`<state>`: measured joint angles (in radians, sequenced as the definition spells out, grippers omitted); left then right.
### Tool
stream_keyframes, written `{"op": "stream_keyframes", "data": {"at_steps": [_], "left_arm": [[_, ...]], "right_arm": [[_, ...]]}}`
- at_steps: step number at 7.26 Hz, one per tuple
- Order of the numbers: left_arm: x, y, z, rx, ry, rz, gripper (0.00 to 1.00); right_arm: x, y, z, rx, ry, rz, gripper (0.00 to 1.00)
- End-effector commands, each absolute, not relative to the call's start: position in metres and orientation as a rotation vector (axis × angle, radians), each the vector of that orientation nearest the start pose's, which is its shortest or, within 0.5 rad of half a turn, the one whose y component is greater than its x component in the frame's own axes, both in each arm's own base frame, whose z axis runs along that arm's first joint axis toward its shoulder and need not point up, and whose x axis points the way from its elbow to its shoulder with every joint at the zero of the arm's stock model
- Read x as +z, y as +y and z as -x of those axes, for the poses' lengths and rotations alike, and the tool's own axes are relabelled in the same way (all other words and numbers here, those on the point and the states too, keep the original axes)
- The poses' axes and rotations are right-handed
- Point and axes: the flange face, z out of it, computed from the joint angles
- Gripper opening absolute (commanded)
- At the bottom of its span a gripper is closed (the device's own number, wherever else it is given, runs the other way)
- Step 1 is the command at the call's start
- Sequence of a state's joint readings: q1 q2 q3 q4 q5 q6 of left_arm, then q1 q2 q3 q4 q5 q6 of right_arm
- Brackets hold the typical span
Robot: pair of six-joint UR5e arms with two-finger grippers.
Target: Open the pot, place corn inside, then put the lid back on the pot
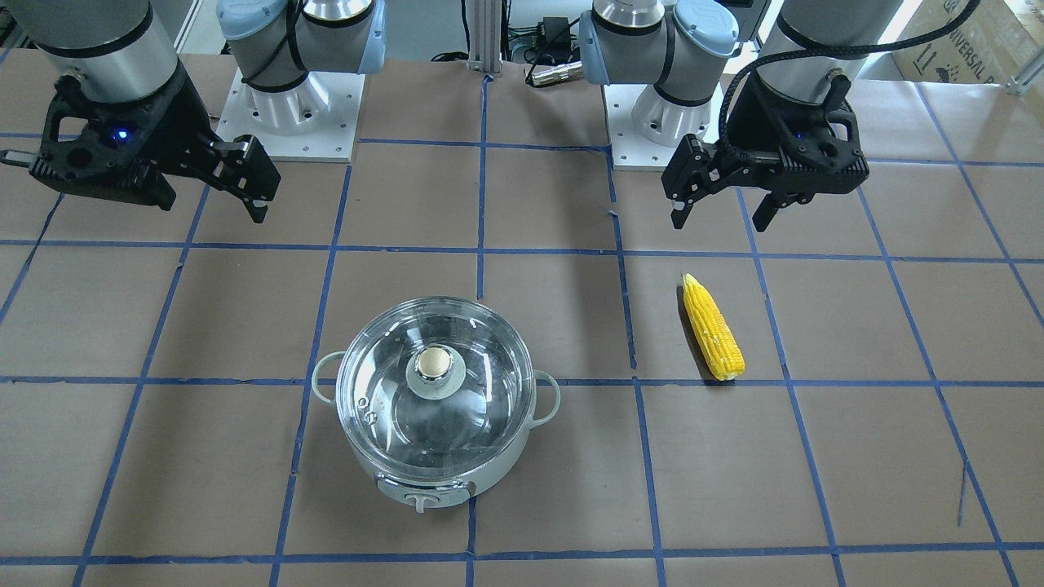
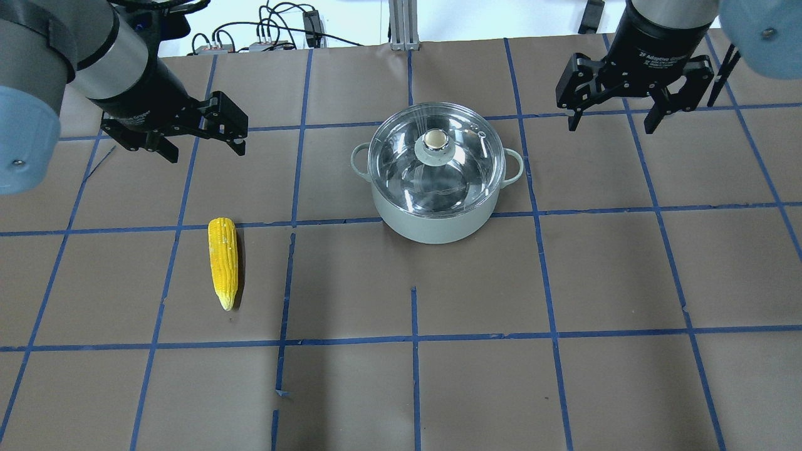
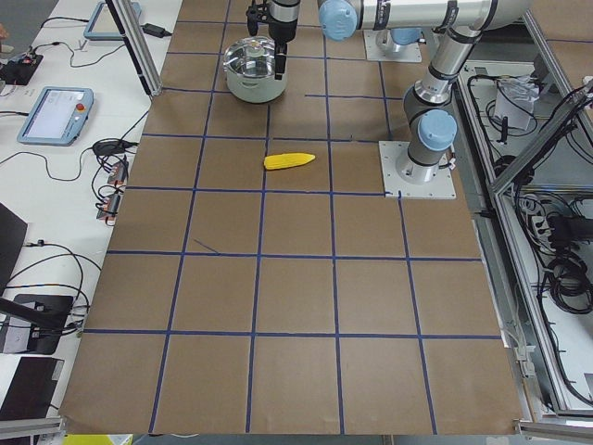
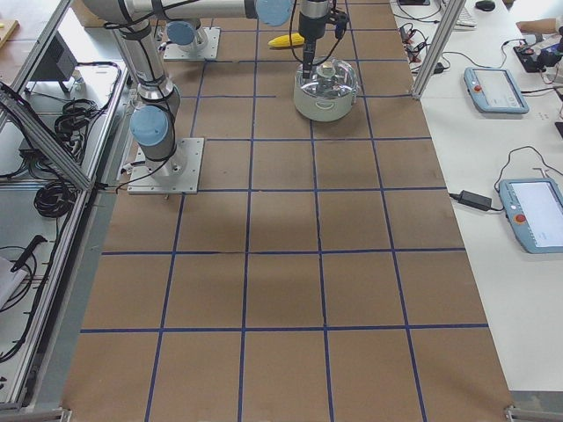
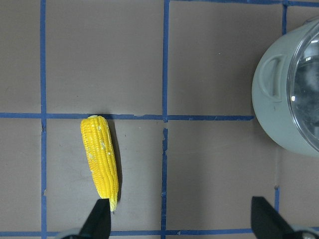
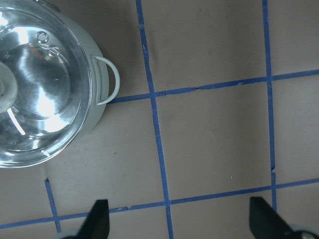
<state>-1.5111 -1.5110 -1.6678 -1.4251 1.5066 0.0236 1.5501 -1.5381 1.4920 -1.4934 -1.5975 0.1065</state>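
Note:
The pale mint pot (image 2: 432,222) stands mid-table with the clear glass lid (image 2: 467,169) shut on it, tan knob (image 2: 433,138) on top. It also shows in the front view (image 1: 432,481), with the lid (image 1: 481,383). The yellow corn (image 2: 223,262) lies flat on the table to the pot's left, pointed end toward the robot; it shows in the front view (image 1: 714,338) and the left wrist view (image 5: 101,160). My left gripper (image 2: 205,149) hangs open and empty above the table. My right gripper (image 2: 611,125) hangs open and empty to the right of the pot.
The table is covered in brown paper with a blue tape grid (image 2: 413,338). The two arm bases (image 1: 298,106) sit at the robot's edge. Tablets and cables (image 4: 494,88) lie on the side bench beyond the table.

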Motion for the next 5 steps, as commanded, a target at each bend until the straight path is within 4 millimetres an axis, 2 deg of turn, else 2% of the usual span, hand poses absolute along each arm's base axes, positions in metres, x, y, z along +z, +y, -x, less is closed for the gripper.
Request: {"op": "stream_keyframes", "data": {"at_steps": [1,5], "left_arm": [[0.485,-0.484,0.110,-0.181,3.194,0.044,1.00],[0.483,-0.487,0.110,-0.174,3.197,0.031,1.00]], "right_arm": [[0.517,-0.492,-0.121,0.035,3.157,-0.201,1.00],[0.539,-0.472,-0.123,-0.033,3.153,-0.196,1.00]]}}
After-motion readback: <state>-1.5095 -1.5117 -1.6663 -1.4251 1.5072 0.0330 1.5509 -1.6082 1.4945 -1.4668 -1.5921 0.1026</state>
